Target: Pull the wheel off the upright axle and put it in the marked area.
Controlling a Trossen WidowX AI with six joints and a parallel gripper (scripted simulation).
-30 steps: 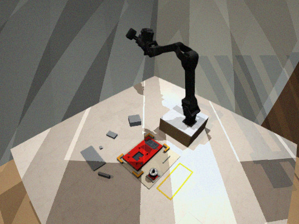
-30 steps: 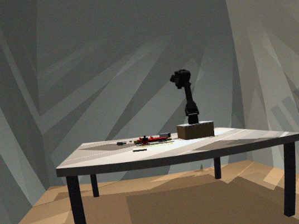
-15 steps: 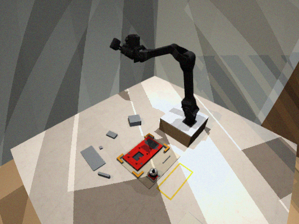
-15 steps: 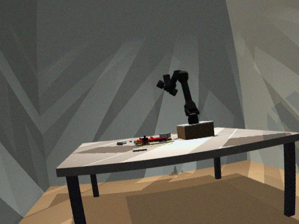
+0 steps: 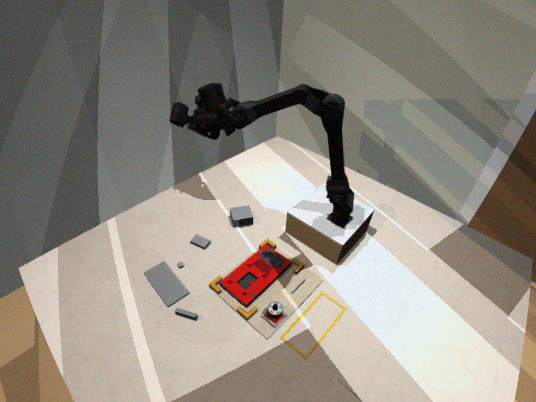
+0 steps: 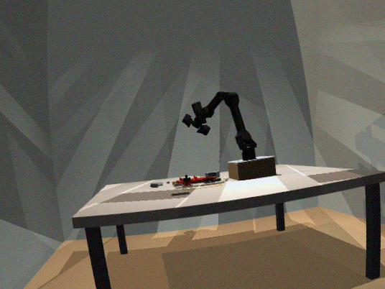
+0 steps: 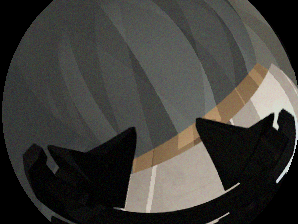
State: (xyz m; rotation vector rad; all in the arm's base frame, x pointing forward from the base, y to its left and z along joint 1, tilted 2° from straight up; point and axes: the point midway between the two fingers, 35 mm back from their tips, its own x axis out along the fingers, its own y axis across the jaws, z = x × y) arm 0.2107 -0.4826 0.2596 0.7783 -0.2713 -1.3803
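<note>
From the side, my arm point(image 6: 235, 118) rises from a brown box base point(image 6: 252, 167) right of the frame's centre, bends at its top, and reaches left and downward. My pincer point(image 6: 195, 125) hangs in mid-air at centre frame, well above the surface point(image 6: 251, 188), its fingers partly spread with nothing between them. Below it and slightly left, a red plate point(image 6: 195, 179) lies flat on the surface, with a small dark upright part point(image 6: 186, 178) at its left end; too small to make out further. Left of that sit a small grey block point(image 6: 156, 185) and a dark flat bar point(image 6: 180, 193). Dark legs point(image 6: 96, 257) carry the surface over a tan floor point(image 6: 233, 259).
</note>
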